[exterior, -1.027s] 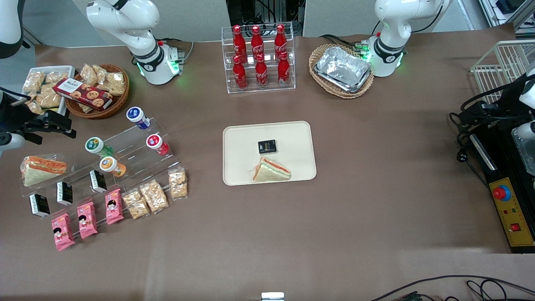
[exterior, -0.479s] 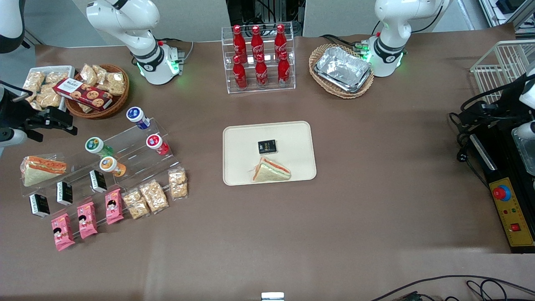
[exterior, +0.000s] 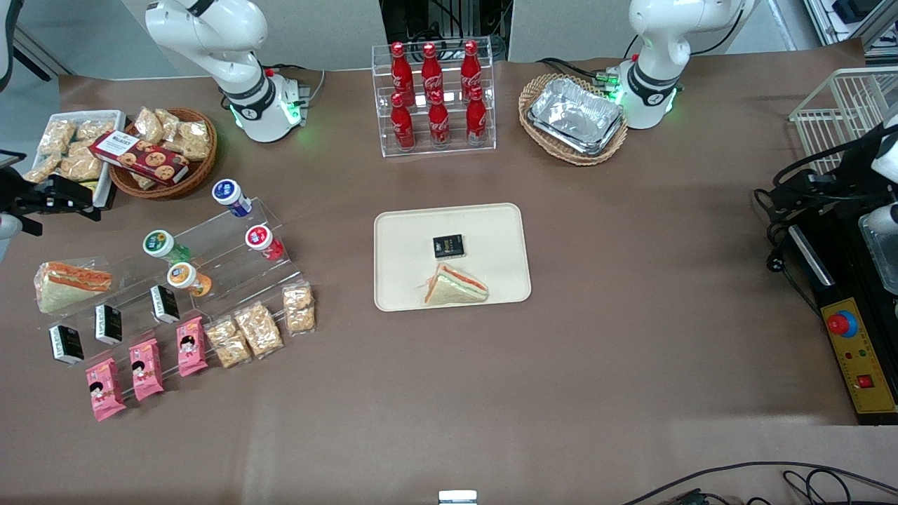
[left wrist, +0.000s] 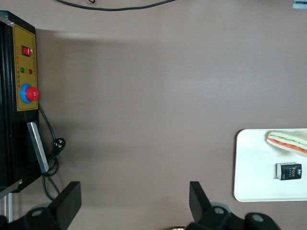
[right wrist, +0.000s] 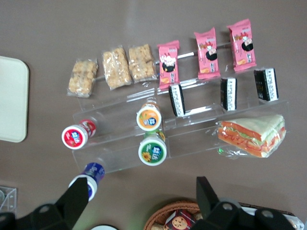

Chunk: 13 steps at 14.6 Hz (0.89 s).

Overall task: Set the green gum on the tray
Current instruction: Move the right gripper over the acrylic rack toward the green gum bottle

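The green gum lies on a clear stepped stand toward the working arm's end of the table. It also shows in the right wrist view, with its white lid facing up. The cream tray sits mid-table and holds a black box and a wrapped sandwich. The tray's edge shows in the right wrist view. My right gripper hangs open and empty above the table, farther from the front camera than the gum. In its own view the gripper is clear of the gum.
On the stand lie an orange bottle, a red-lidded bottle, a blue-lidded bottle and a sandwich. A wicker basket with a cookie box is beside the gripper. A cola rack and foil trays stand farther away.
My right gripper has moved toward the table edge at the working arm's end and slightly farther from the front camera. The gum and the tray have not moved.
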Each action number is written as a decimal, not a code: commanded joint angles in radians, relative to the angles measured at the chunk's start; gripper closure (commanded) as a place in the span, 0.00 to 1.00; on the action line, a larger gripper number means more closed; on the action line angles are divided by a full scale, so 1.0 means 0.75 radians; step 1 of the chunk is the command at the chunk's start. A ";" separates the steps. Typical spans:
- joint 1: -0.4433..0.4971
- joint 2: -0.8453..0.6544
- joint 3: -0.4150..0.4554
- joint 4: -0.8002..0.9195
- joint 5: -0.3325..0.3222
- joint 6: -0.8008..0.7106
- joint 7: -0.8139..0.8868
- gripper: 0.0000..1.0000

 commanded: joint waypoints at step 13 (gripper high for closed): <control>-0.030 -0.327 0.004 -0.643 -0.020 0.444 -0.016 0.00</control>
